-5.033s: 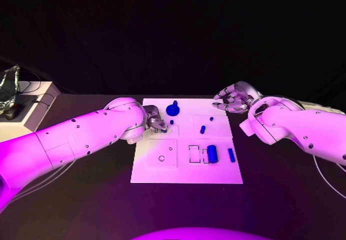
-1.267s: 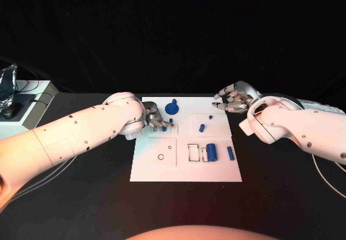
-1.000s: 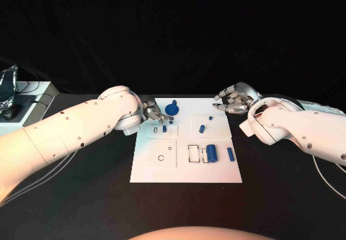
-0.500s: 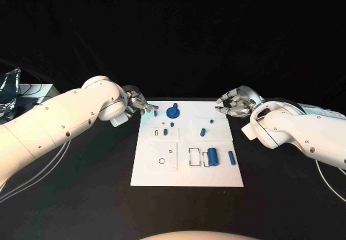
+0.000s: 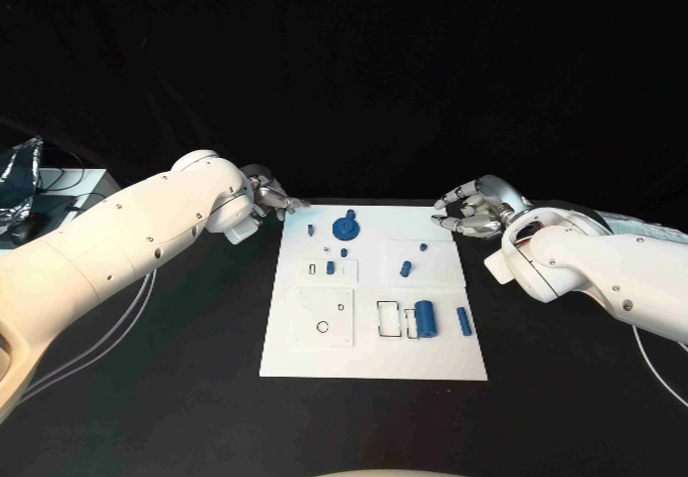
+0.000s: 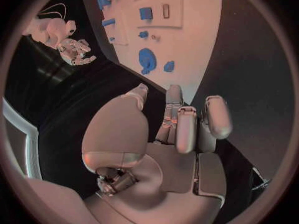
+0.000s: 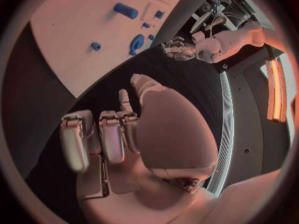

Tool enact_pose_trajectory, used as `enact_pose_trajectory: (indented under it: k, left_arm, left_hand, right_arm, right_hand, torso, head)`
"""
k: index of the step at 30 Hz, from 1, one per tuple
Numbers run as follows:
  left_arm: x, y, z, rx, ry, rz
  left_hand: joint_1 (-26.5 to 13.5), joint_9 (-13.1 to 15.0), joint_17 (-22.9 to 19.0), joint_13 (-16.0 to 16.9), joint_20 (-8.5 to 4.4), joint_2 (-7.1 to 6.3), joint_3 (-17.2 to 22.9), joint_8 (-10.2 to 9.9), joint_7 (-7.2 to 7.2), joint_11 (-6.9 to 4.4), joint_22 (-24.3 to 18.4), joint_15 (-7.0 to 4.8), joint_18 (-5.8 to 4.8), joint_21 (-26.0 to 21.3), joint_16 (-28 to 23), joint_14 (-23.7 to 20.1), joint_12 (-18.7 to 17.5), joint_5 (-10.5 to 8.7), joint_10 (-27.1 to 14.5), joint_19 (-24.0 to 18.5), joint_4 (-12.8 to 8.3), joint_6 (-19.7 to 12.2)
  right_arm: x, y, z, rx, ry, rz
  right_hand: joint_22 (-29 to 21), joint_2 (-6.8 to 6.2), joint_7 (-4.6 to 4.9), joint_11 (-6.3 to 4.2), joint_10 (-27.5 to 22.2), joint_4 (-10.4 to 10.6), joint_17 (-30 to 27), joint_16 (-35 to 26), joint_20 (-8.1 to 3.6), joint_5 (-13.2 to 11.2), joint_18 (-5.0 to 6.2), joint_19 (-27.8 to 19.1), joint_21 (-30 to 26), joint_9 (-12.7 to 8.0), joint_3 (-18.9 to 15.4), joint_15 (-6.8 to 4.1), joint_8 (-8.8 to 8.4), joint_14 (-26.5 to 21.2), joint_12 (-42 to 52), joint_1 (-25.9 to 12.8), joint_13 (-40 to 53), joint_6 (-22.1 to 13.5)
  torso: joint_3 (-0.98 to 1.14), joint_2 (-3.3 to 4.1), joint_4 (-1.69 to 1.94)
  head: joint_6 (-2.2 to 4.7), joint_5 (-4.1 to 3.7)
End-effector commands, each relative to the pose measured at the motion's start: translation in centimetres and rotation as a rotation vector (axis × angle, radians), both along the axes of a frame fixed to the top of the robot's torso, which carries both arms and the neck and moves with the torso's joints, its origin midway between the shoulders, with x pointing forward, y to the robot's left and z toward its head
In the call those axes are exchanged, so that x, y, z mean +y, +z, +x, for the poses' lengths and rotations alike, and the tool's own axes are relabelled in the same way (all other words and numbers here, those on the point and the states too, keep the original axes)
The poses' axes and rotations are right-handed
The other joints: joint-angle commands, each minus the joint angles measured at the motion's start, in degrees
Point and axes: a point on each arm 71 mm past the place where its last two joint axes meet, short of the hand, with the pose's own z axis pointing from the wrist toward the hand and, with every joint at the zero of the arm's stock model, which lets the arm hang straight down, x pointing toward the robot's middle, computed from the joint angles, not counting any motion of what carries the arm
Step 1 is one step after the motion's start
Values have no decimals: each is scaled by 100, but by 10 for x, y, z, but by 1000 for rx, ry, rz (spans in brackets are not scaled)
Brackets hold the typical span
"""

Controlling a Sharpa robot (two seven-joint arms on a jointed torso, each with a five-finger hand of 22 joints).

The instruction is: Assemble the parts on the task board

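**Left robot hand moving and right one still by the board, parts spread across it**

The task board [image 5: 373,348] lay in the middle of the black worktop [image 5: 172,397], with the blue parts scattered over it: a round flanged piece [image 5: 344,228] near the far edge, a short peg [image 5: 331,267] standing beside a small slot, an elongated piece [image 5: 406,266] in the right-hand panel, and a thick cylinder [image 5: 428,322] lying next to a slimmer bar [image 5: 463,319] by an outlined rectangular recess.

The left robot hand [image 5: 271,202] was moving by the board's far-left corner, and the right robot hand [image 5: 470,212] held still just off its far-right corner. Neither touched a part. That placement left the board unobstructed for the head camera.

The head view gave the layout but little of the fingers. The left wrist view showed the left robot hand [image 6: 181,122] holding nothing, some fingers curled toward the palm with the thumb apart from them. The right wrist view showed the right robot hand [image 7: 118,134] likewise empty, fingers loosely bent and not clenched. Each wrist view also caught the opposite robot hand across the board's far edge.
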Motion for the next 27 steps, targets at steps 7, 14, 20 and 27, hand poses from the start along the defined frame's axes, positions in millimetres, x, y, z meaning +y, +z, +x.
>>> enact_pose_trajectory:
  k: [7,14,20,27]
  left_arm:
    - [-7,-4,11,15,-55,38]
    - [-11,-6,13,47,-80,38]
    - [-12,-7,14,65,-83,44]
    - [-14,-8,14,83,-93,45]
  left_hand:
    - [102,12,664,-55,-16,-19,58,116,-67,-35,93,10,19,59,65,230,63,-2,29,79,-1,73]
    - [111,10,835,-83,-32,-80,152,152,-94,-59,301,-9,-24,159,171,310,119,-2,67,210,8,142]
    - [20,35,904,-108,-51,-145,221,180,-123,-84,397,-31,-42,211,219,345,178,-4,108,268,12,225]
    - [-83,62,908,-119,-58,-181,229,198,-134,-91,402,-37,-42,217,225,345,207,-7,107,266,15,262]
  right_arm:
    - [1,8,2,-26,6,9]
    - [2,11,3,-31,7,11]
    - [3,12,3,-32,9,11]
    - [4,12,4,-35,11,8]
  right_hand:
    - [1508,-16,6,-32,361,-8,1267,-29,-54,44,0,601,35,6,46,-33,24,526,-34,-34,1296,-39]
    - [1508,-18,6,-32,359,-10,1267,-29,-54,55,0,601,35,7,55,-33,27,526,-36,-35,1294,-43]
    - [1508,-18,6,-32,359,-10,1267,-29,-54,55,0,601,35,7,55,-33,27,526,-36,-35,1294,-43]
    - [1508,-24,7,-31,358,-12,1268,-29,-54,67,0,601,35,8,64,-32,29,526,-38,-38,1293,-48]
  torso:
    - [-22,127,-45]
    - [-16,161,-54]
    - [-15,154,-55]
    - [-16,159,-53]
  head:
    - [59,23]
    - [86,23]
    - [78,32]
    - [86,27]
